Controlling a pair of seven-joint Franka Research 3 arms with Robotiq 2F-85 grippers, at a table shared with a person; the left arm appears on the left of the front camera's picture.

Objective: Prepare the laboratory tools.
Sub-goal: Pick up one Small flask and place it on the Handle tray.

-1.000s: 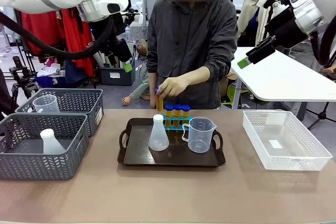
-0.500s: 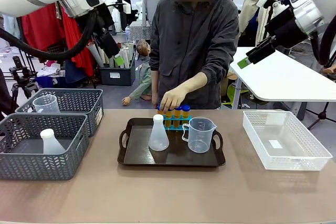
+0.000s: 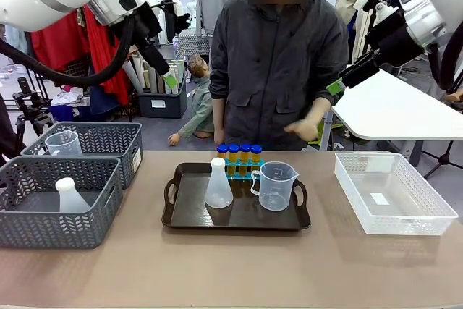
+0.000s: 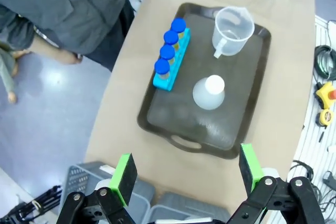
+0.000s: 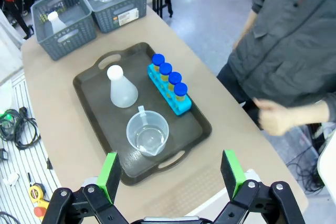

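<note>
Tray [image 3: 181, 216] with flask [image 3: 218, 186], beaker [image 3: 275, 187], racked tubes [image 3: 239, 153] centred below both raised grippers; left gripper [image 4: 185, 172] and right gripper [image 5: 169, 175] spread wide, empty, neither clearly nearer.

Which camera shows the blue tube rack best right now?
The left wrist view: the blue tube rack lies unobstructed from above, all four caps separate. The right wrist view also shows it whole. In the front view the flask partly hides it.

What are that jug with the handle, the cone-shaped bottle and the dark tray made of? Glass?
Probably not glass. The jug looks like clear plastic: see-through, slightly hazy walls and a moulded handle. The cone-shaped bottle looks like milky, matte translucent plastic; you can't see sharply through it. The tray seems dark brown moulded plastic with a dull sheen and cut-out handles, though coated metal can't be ruled out.
</note>
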